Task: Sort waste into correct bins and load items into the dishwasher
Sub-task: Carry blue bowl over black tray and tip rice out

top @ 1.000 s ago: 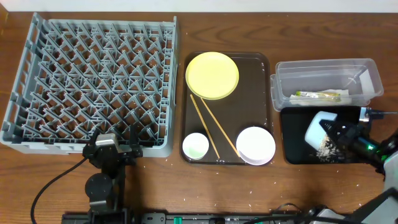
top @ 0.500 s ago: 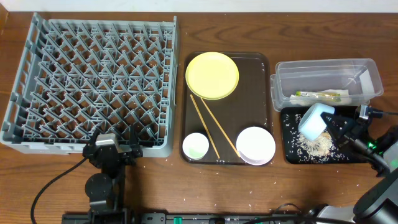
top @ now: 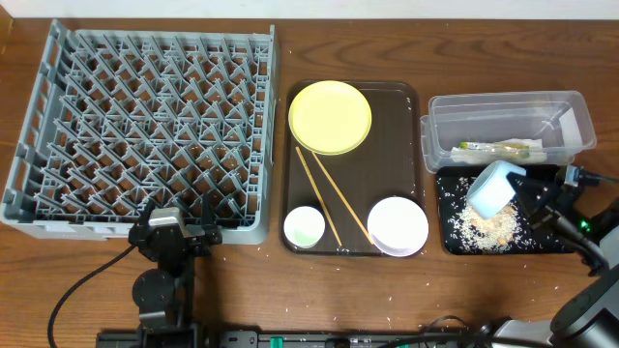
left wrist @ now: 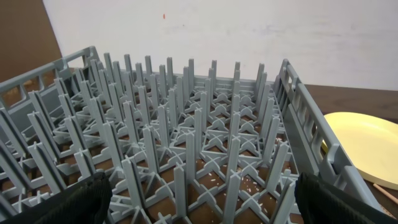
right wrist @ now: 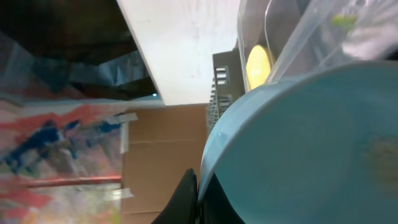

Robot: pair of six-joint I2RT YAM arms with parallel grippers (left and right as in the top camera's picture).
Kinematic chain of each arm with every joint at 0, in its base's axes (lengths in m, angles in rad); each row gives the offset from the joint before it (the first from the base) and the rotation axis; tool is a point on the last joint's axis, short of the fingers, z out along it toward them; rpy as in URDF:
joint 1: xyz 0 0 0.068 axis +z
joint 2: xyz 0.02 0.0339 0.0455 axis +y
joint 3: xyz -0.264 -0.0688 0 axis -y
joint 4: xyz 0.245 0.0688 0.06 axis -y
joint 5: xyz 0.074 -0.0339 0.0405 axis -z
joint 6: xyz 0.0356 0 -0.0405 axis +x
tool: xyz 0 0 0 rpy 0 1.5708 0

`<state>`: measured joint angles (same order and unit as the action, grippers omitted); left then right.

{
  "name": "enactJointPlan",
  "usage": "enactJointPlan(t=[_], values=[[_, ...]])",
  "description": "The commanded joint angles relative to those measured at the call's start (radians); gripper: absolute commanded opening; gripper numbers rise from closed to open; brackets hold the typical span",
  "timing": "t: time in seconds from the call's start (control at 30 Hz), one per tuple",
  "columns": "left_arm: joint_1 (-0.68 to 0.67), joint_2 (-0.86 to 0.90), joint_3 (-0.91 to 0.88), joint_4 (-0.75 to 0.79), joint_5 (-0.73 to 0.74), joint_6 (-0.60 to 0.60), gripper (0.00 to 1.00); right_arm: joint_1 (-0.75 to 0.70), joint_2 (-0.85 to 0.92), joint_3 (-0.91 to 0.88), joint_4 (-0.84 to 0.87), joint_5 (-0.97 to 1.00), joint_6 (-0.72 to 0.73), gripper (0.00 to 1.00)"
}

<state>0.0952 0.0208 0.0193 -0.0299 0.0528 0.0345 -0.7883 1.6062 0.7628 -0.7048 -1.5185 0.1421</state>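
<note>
More rice point(top: 488, 228) lies in the black tray point(top: 449, 242) than before, near the tilted bowl point(top: 489, 190) my right pincer point(top: 520, 186) grips; left pincer point(top: 187, 215) gapes.

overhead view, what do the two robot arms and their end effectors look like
Both are matte black. The left arm has round drum-like joints and a black cable curving off to its side; its end effector has two blocky black fingers. The right arm shows a small green light.
</note>
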Motion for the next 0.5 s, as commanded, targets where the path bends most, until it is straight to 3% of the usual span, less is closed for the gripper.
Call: enactJointPlan(t=[0.0, 0.47], values=[[-0.005, -0.003, -0.015, -0.037, -0.002, 0.014, 0.94, -0.016, 0.002, 0.0, -0.029, -0.041, 0.008, 0.01], [-0.005, -0.003, -0.015, -0.037, -0.002, 0.014, 0.94, -0.019, 0.002, 0.0, 0.024, -0.019, -0.047, 0.01]])
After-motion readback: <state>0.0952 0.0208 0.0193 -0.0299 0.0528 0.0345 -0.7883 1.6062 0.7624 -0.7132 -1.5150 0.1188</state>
